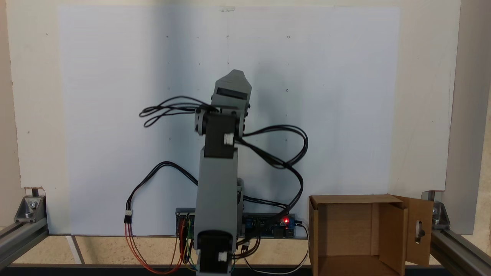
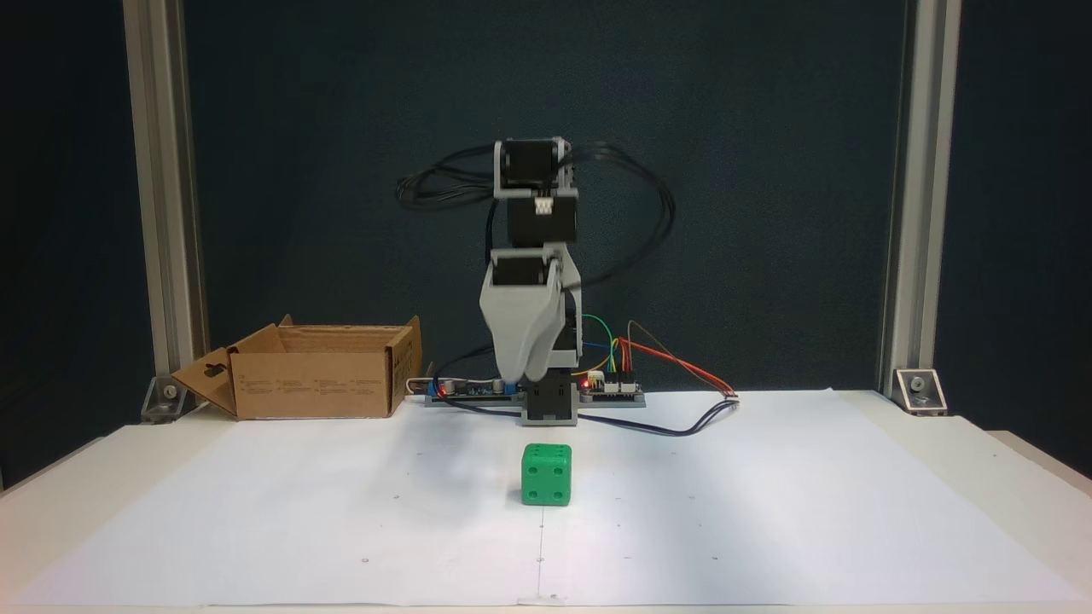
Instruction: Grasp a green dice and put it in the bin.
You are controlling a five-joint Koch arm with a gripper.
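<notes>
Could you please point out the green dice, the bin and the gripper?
green dice (image 2: 547,474): a fixed view, its front face.
bin (image 2: 317,385): a fixed view, its printed front wall.
gripper (image 2: 522,375): a fixed view, the grey tips above the dice.

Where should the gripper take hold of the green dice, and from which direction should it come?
Probably from above, closing on two opposite flat side faces of the green dice. It sits flat and alone on the white paper, with free space all around. The edges are rounded, so the pads should meet the middle of the faces. The gripper hangs behind it, pointing down.
</notes>
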